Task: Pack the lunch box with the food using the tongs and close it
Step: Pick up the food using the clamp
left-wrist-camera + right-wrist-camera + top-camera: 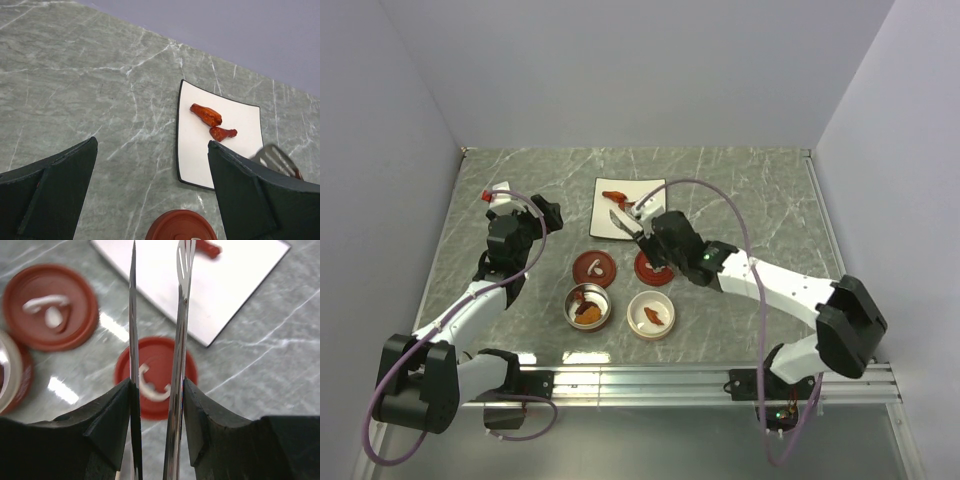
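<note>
our right gripper point(157, 387) clamps the springy tongs point(133, 315) mid-arm; left gripper point(152, 145) gapes. the food point(206, 114) looks slick: we pinch mid-body.

Table point(740, 190): grey-green marble pattern, white veins. Walls point(640, 70): plain pale lavender on three sides. Metal rail point(650, 380) along near edge. Light even.
</note>
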Available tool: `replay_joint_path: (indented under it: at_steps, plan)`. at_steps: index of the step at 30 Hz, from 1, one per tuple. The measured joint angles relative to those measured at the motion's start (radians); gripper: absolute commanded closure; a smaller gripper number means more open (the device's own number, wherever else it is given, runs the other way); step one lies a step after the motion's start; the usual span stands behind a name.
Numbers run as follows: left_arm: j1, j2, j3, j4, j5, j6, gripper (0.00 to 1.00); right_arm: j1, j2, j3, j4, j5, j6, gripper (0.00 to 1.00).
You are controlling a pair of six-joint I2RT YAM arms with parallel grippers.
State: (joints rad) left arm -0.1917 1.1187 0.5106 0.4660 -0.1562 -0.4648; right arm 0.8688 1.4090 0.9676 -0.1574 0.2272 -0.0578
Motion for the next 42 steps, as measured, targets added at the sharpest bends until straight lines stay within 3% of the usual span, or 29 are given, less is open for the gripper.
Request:
replay_joint_path:
  at_steps: [12,18,29,42]
  plan:
    - [0.000,0.003,0.000,0.000,-0.014,0.000,0.01,-0.195,0.274,0.156,0.084,-0.098,-0.094,0.50]
    - [0.000,0.018,0.000,0.000,-0.018,0.000,0.01,-0.256,0.336,0.179,0.113,-0.143,-0.110,0.50]
    - [0.000,0.027,0.000,0.000,-0.024,0.000,0.00,-0.294,0.436,0.270,0.124,-0.197,-0.119,0.50]
    - [0.000,0.015,0.000,0.000,-0.024,0.000,0.01,-0.293,0.404,0.202,0.093,-0.254,-0.087,0.51]
